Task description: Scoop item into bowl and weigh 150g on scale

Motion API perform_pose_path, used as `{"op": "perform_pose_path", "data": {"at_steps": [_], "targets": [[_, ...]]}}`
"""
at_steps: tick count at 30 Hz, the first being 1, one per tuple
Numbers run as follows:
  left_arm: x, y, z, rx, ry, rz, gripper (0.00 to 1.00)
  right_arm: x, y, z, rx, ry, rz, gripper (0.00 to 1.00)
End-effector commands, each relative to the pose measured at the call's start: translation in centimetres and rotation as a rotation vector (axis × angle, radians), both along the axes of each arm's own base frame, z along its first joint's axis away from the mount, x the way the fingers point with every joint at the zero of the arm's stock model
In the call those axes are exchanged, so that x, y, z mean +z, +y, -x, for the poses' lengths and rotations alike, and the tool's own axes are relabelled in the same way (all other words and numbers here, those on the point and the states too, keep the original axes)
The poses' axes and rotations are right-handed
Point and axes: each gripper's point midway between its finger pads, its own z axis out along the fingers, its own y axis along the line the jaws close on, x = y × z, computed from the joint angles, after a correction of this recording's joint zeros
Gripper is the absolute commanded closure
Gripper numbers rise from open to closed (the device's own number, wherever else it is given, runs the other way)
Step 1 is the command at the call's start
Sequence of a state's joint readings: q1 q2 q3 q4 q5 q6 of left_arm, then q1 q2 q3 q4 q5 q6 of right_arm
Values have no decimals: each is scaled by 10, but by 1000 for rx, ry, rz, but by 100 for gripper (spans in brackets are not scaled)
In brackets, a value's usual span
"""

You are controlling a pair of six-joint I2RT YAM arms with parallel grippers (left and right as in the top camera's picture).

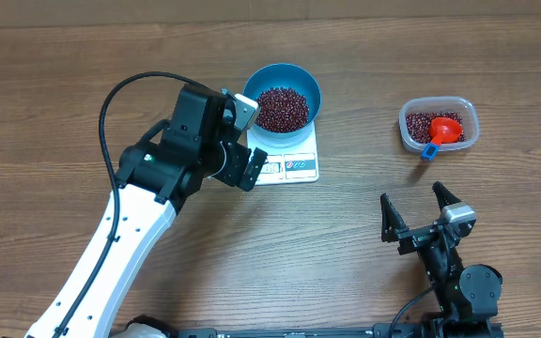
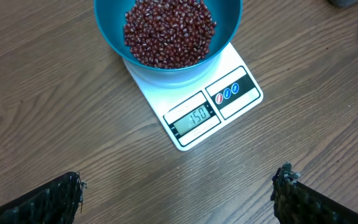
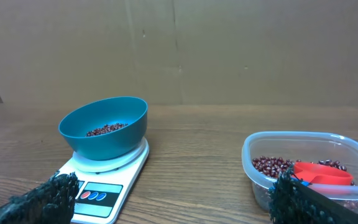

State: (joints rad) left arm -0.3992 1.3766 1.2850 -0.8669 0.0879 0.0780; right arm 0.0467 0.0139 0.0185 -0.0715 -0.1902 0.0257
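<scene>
The blue bowl [image 3: 107, 143] stands on the white scale [image 2: 232, 62] near the far middle of the desk [image 1: 83, 56], covering the scale's back half. A heap of dark red-brown beans [image 2: 169, 31] fills the bottom of the bowl. The front strip of the scale is uncovered, and its display [image 2: 194, 117] reads 150, with a small label beside it.

The left gripper [image 2: 179, 183] hangs just in front of the scale, pointed at it, jaws spread wide and holding nothing; between its fingertips there is only bare wood. It touches neither the scale nor the bowl.

To the right, well apart from the scale, sits a clear plastic tub [image 1: 470, 117] with more of the same beans inside. A red scoop [image 1: 447, 130] with a blue handle lies in the tub, its handle sticking out over the near edge.

The right gripper [image 1: 412, 199] is well up over the desk near the front edge, on the near side of the tub and apart from it. Its jaws are also spread wide and empty.
</scene>
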Motion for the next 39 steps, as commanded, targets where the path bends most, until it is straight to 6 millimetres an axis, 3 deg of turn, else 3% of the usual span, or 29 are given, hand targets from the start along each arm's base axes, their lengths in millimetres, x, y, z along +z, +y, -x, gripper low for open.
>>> {"op": "perform_pose_path", "data": {"at_steps": [1,7,11,14,18,25,37,39], "targets": [[26,13,3,32,-80,16,1,-2,-1,0,-9,-4,1,0],[52,70,3,252,-190,118,1,-2,-1,0,-10,-4,1,0],[56,92,10,300,-354,167,1,-2,-1,0,-10,-4,1,0],[49,102,20,311,-471,189,0,-2,-1,0,-10,-4,1,0],[30,99,42,200,-593,176,1,-2,-1,0,-10,-4,1,0],[-7,106,70,185,-826,155,1,-2,-1,0,-9,-4,1,0],[-55,112,83,190,-882,132,1,-2,-1,0,-9,-4,1,0],[-49,112,83,189,-906,138,0,-2,-1,0,-9,-4,1,0]]}}
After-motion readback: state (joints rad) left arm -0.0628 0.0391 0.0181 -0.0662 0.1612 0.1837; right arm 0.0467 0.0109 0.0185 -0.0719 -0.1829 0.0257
